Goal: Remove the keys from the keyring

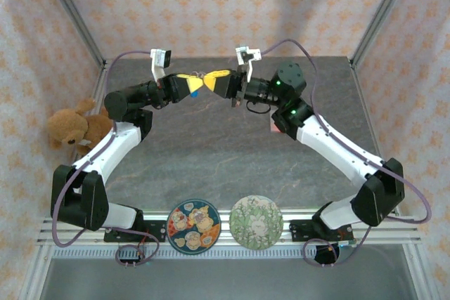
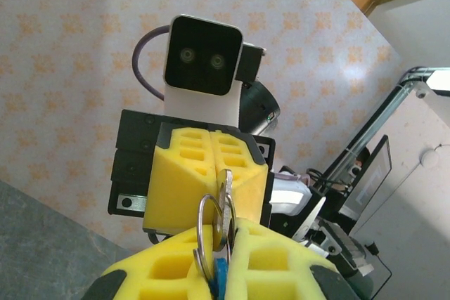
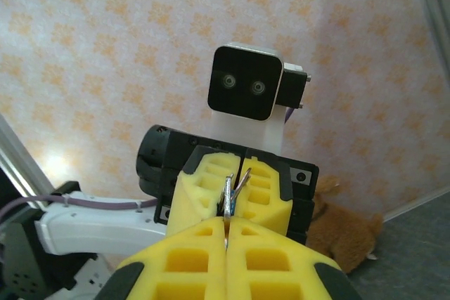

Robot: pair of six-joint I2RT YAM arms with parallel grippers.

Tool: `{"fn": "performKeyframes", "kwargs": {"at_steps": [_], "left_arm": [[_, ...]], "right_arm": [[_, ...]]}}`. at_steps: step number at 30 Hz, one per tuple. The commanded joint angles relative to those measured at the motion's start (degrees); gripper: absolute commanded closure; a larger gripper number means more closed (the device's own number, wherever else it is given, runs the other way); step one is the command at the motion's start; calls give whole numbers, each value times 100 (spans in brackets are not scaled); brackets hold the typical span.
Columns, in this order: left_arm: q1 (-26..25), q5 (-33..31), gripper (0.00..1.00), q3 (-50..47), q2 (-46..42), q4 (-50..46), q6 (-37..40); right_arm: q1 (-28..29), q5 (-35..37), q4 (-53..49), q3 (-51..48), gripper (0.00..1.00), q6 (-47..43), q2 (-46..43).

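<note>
Tabletop (image 1: pixel 211 152) — grey marbled slab, enclosed by cream wallpaper (image 1: pixel 232 19) with orange flowers.
Left gripper (image 1: pixel 188 84): clenched on keyring (image 2: pixel 209 226), aloft above the far half.
Right gripper (image 1: pixel 221 81): clamped on a silver key (image 2: pixel 224 205) — tip to tip with the left.
Teddy bear (image 1: pixel 70 128) beside left edge; cartoon plate (image 1: pixel 193 224) and green plate (image 1: pixel 256 221) at near edge.

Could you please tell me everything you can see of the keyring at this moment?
The keyring is a thin silver ring, metal by its look, held in the air between the two hands. It stands roughly upright. The left hand is shut on its lower part, where a blue piece shows beside it. A silver key threaded on it runs up into the shut right hand. Nothing else touches it.
</note>
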Motion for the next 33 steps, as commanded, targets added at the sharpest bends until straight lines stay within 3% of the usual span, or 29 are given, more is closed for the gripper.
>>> {"fn": "performKeyframes", "kwargs": {"at_steps": [1, 10, 16, 25, 33], "left_arm": [[71, -616, 100, 39, -194, 298, 32], [75, -674, 100, 60, -198, 293, -23], [71, -712, 100, 18, -178, 291, -6], [71, -716, 60, -171, -221, 293, 115], [173, -660, 52, -293, -264, 292, 153]], "right_arm": [[281, -221, -594, -323, 100, -1155, -240], [698, -159, -1955, -327, 100, -3004, -493], [688, 290, -2031, -163, 100, -2755, -467], [271, 681, -1371, -98, 100, -1644, -500], [166, 515, -1298, -60, 100, -1384, -549]]}}
